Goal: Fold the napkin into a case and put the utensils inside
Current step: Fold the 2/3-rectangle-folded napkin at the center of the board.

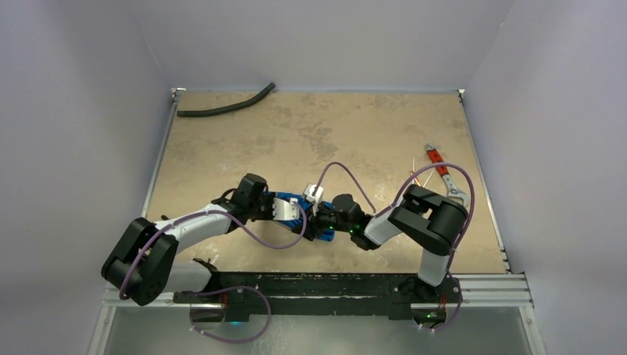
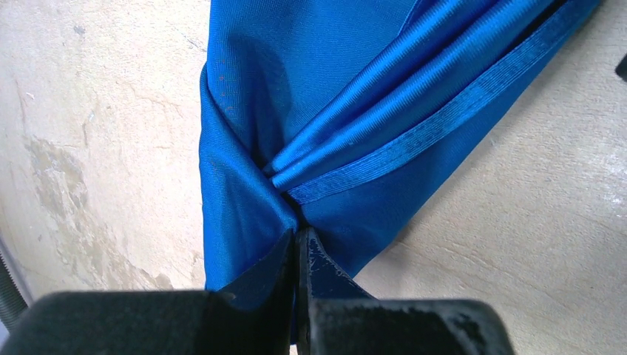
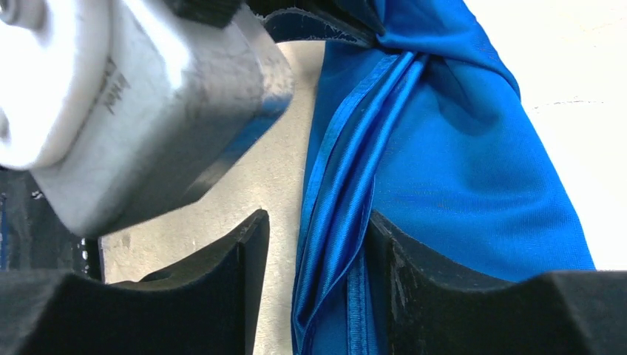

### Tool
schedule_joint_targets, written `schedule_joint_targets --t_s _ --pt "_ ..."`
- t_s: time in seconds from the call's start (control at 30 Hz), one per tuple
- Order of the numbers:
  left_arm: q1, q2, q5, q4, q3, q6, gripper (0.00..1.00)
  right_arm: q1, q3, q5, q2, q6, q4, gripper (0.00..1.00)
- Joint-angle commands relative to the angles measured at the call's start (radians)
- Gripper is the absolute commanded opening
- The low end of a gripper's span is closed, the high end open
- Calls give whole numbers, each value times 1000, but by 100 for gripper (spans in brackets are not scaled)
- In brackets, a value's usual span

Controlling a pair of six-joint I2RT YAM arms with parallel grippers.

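Left tool (image 2: 298, 235): closed tight on a gathered edge of the napkin (image 2: 310, 81). The pleats are drawn to a point right at its tips, and some cloth is draped over one finger.
Right tool (image 3: 318, 229): held partly open, with its jaws astride a bundle of the napkin's folds and a hemmed edge. The cloth is pressed against one finger (image 3: 436, 296). A strip of bare surface is seen between the cloth and the other finger (image 3: 222, 288), so nothing is pinched.
Tools together: they are seen tip to tip in the top view, near the centre, slightly toward the near edge. The cloth is stretched between them.
Left arm housing (image 3: 133, 111): a grey-white block is seen just above the right tool's fingers in the right wrist view.
Napkin: bright blue, bunched and wrinkled, and resting on the surface (image 1: 333, 126) between the two tools. It is largely hidden by them from above, and no pouch shape is made out.
Utensils (image 1: 421, 174): thin coppery sticks are seen faintly at the right side of the surface, just beside the wrench and well apart from the napkin. Their number cannot be told.
Wrench (image 1: 441, 168): red-handled and grey-headed, it is laid near the right edge.
Hose (image 1: 225, 108): black and curved, it is laid at the far left corner.
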Motion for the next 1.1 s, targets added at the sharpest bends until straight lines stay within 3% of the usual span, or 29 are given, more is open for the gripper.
schedule_joint_targets --t_s 0.0,0.47,0.6,0.8,0.9,1.07 --pt "-11 -3 62 -71 -30 -18 0 -21 -35 -49 22 80 225 52" --pt "-11 -20 79 -80 -33 -12 0 -16 -19 32 119 84 330 52" --pt "-11 -17 79 -81 -26 -14 0 -8 -4 56 120 66 314 42" --pt "-11 -12 83 -81 -18 -16 0 -8 -4 27 96 71 318 8" --pt "-12 -10 88 -80 -10 -7 0 -8 21 -35 94 75 260 4" --pt "-11 -9 71 -62 -5 17 0 -19 106 -152 49 91 -37 2"
